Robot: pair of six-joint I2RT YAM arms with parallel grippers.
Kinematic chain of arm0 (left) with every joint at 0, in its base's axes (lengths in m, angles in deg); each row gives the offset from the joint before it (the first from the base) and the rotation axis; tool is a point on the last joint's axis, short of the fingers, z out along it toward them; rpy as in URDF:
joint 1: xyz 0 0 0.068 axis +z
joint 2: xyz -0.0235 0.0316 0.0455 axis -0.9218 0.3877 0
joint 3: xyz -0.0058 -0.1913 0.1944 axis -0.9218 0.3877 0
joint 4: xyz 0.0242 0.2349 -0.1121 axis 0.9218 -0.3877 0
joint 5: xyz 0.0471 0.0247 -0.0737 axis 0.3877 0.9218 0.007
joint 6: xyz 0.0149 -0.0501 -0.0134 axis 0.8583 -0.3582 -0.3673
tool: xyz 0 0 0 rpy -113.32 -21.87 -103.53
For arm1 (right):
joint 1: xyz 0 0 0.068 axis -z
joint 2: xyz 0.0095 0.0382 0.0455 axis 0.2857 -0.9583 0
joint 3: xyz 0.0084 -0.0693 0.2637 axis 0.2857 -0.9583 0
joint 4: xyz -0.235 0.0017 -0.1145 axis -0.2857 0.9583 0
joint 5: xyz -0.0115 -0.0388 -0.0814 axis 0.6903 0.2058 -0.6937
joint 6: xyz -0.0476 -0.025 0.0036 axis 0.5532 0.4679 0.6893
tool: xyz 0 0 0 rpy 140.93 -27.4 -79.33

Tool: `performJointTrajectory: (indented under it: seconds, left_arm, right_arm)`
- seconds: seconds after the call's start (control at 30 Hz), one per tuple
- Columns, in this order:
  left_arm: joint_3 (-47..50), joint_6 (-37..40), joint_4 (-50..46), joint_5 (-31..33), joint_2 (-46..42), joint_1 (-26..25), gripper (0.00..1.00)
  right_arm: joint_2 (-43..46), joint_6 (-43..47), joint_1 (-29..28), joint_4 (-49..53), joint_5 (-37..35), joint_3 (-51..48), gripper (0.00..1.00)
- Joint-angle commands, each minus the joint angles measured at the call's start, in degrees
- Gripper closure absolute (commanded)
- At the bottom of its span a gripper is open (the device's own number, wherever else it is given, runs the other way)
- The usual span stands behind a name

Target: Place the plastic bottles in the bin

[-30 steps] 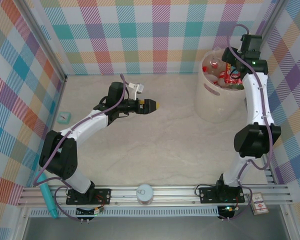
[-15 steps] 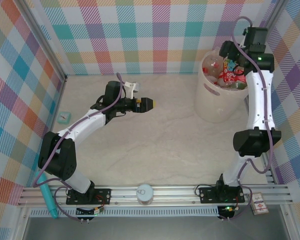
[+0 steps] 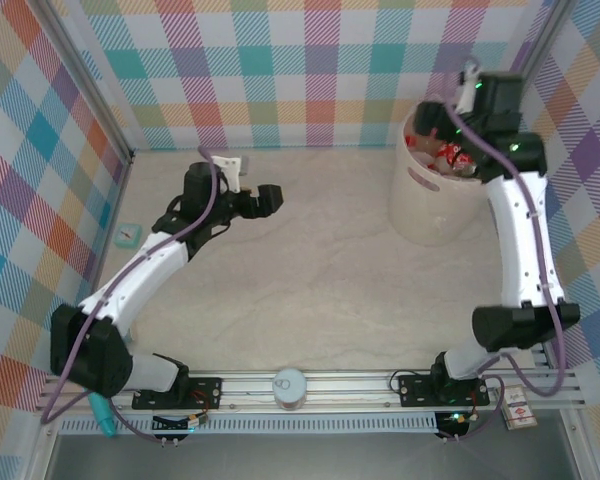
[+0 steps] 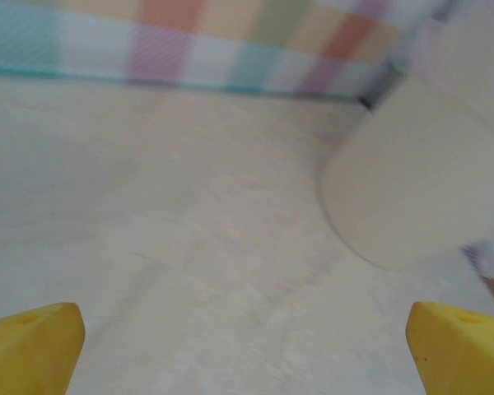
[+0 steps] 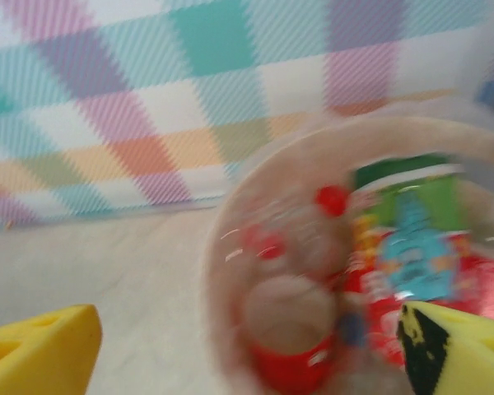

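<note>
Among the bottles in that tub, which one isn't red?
None; the green-and-blue labelled bottle is largely red too, and the others in the tub show red caps or labels.

The overhead view is lit brightly and evenly, so that only soft, faint shadows are cast on the pale desk (image 3: 330, 290) under the arms, and everything there but the moving arms is rendered sharp. The right wrist view is smeared heavily by motion blur: the bin (image 5: 224, 255) and the plastic bottles (image 5: 412, 239) in it are softened to streaks, but the yellow fingertips (image 5: 37, 350) stay fairly sharp. The left wrist view is washed out and slightly defocused, with the bin's outline left hazy.
</note>
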Motion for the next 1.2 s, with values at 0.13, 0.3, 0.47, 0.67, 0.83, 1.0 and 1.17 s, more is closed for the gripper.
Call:
performJointTrajectory:
  seconds: [0.13,0.3,0.47,0.67,0.83,1.0,1.17]
  left_arm:
    - [14.96,5.65,6.21,38.01,-10.02,0.89,0.0]
    - [26.27,4.93,17.45,47.02,-8.56,2.86,0.0]
    - [29.14,8.13,26.88,49.53,0.8,3.17,0.0]
    - [29.77,18.23,35.44,47.74,7.05,3.78,0.0]
    - [31.55,17.01,40.05,39.65,10.17,8.35,0.0]
    - [35.36,11.35,46.04,29.21,11.92,15.6,0.0]
    - [37.99,12.63,51.87,25.57,12.6,15.83,0.0]
  right_arm:
    - [17.02,5.54,-15.55,-17.16,-3.96,-32.22,0.01]
    - [20.49,5.62,-15.52,-27.7,-4.17,-53.12,0.01]
    - [20.54,11.48,-14.19,-35.68,-8.49,-64.44,0.01]
    - [19.75,14.74,-6.93,-52.93,-2.8,-76.52,0.01]
    - [15.28,15.41,-2.83,-64.0,-0.38,-80.84,0.01]
    - [8.79,14.2,0.27,-76.59,1.83,-83.99,0.01]
    - [4.33,15.53,1.57,-84.83,2.64,-84.89,0.01]
